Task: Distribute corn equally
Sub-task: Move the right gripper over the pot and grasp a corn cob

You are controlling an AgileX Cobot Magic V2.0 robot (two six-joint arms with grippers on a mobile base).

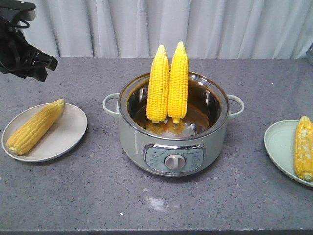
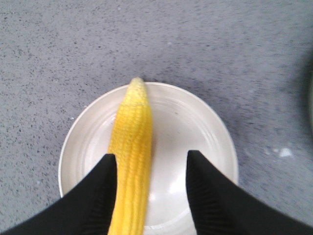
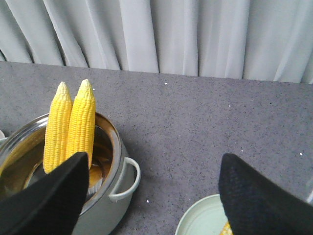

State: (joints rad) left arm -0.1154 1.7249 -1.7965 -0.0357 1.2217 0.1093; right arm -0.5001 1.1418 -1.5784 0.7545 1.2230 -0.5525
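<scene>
Two corn cobs (image 1: 167, 83) stand upright side by side, tips up, in the open electric pot (image 1: 142, 139) at the table's middle. A third corn cob (image 1: 35, 126) lies on the beige plate (image 1: 68, 134) at the left. Another corn cob (image 1: 303, 148) lies on the pale green plate (image 1: 279, 144) at the right edge. My left gripper (image 2: 150, 159) hangs open above the beige plate (image 2: 195, 122); the corn (image 2: 131, 147) lies free on the plate by its left finger. My right gripper (image 3: 152, 159) is wide open and empty over bare table between the pot (image 3: 115, 186) and the green plate (image 3: 205, 220).
The pot has a handle (image 1: 111, 104) on each side and a control knob (image 1: 172, 162) at the front. Grey curtains (image 1: 195, 24) close off the back of the grey table. The left arm (image 1: 22, 49) hovers at the back left, above and behind the beige plate.
</scene>
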